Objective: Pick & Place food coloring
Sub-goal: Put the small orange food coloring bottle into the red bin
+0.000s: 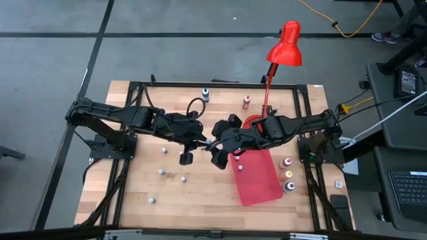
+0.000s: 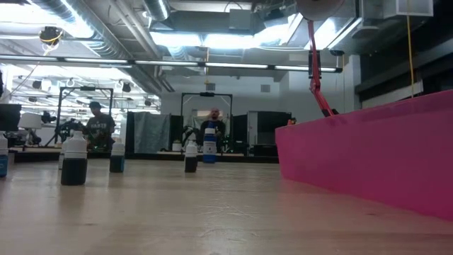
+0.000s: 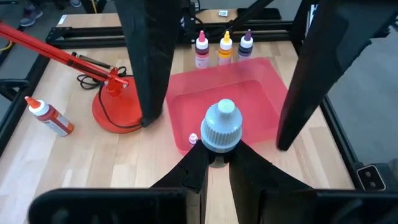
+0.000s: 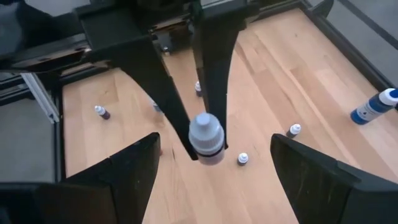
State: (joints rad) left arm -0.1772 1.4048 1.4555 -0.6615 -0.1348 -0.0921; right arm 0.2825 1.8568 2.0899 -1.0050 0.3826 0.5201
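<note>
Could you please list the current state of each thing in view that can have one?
Left hand: shut on the small pale-capped bottle.
Small pale-capped bottle: held above the table, between the two hands.
Right hand: open, either side of that bottle, not closed.
Flat red rectangular mat: lying flat, two tiny bottles on it.
Red desk lamp: upright.

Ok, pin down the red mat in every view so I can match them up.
High view: the red mat lies right of the table's centre.
Low view: it fills the right side as a pink-red wall.
Left wrist view: mid-picture, behind the small bottle held in the left claw.
Right wrist view: not in it.
Shared landmark: the red desk lamp, next to the mat in the same three views.
</note>
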